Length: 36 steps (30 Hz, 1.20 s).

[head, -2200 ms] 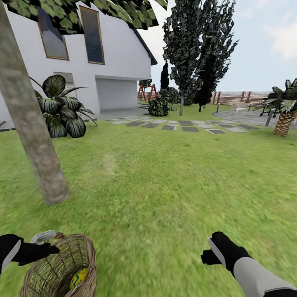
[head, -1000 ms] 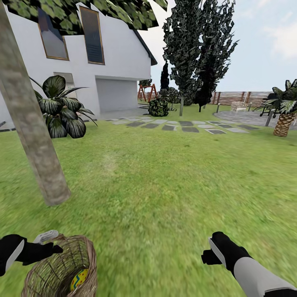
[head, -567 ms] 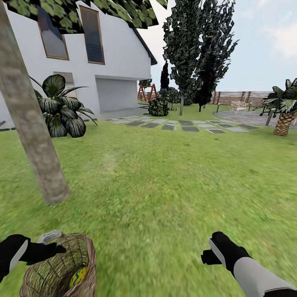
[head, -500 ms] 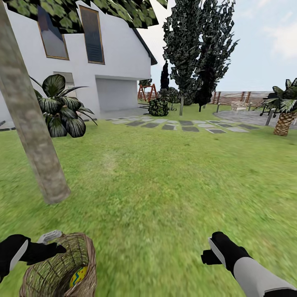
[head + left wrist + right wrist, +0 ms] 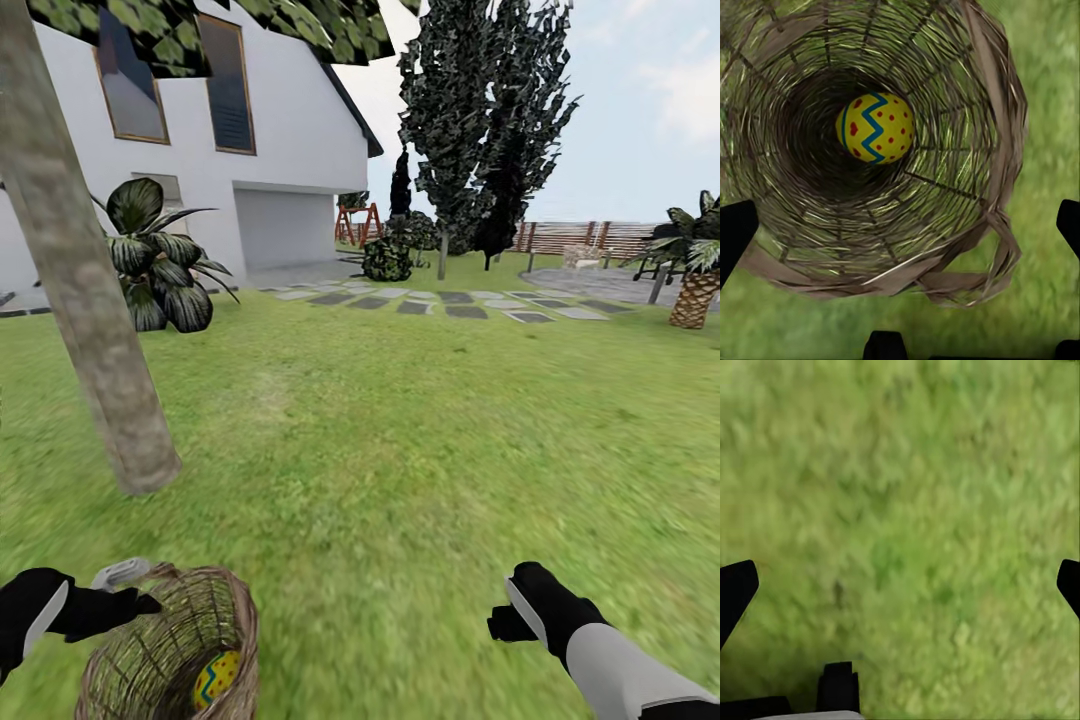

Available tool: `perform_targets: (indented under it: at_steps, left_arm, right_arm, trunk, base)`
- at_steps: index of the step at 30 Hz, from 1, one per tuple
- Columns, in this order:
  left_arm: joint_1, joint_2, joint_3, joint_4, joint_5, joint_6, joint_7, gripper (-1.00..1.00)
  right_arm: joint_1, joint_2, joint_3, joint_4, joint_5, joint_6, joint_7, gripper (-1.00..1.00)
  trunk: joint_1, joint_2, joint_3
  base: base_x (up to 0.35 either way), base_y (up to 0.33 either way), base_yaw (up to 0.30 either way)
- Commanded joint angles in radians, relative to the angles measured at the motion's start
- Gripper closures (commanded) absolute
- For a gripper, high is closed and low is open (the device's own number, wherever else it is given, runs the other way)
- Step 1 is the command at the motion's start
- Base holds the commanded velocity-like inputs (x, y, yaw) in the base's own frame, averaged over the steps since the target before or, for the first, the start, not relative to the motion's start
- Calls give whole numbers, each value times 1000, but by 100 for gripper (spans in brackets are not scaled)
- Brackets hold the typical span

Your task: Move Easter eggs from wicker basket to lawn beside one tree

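The lawn spreads green with yellowish patches toward stepping stones, a white house, dark cypresses, a slatted fence and a short palm. A tree with a bare grey-brown trunk leans up from the grass just beyond the wicker basket.

The left wrist view looks straight down the wicker basket — one Easter egg lies at its bottom, yellow with a blue zigzag and red dots. From the head, that egg shows partly behind the weave.

The left pincer hangs at the basket's rim, fingers wide and empty. The right pincer hovers over bare grass — apparently wide too.
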Motion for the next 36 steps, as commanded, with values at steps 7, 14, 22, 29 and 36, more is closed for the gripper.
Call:
perform_targets:
  at_steps: [7,14,22,29,36]
  left_arm:
    - [0,-1,4,0,11,8,2,-100]
    - [0,-2,4,0,13,8,2,-100]
    - [0,-6,4,1,12,8,2,-100]
    - [0,-10,5,0,10,8,2,-100]
    - [0,56,3,3,4,7,0,-100]
  right_arm:
    - [0,-2,7,-2,-9,5,-7,-100]
    - [0,-2,7,-2,-9,5,-7,-100]
    - [0,-1,7,-2,-9,5,-7,-100]
    - [0,-1,7,-2,-9,5,-7,-100]
    - [0,0,7,-1,-9,5,-7,-100]
  trunk:
    - [0,-1,-1]
    - [0,-1,-1]
    - [0,-1,-1]
    - [0,-1,-1]
    - [0,-1,-1]
  base:
    - [48,113,0]
    - [1,3,0]
    - [0,0,0]
    - [0,0,0]
    - [0,0,0]
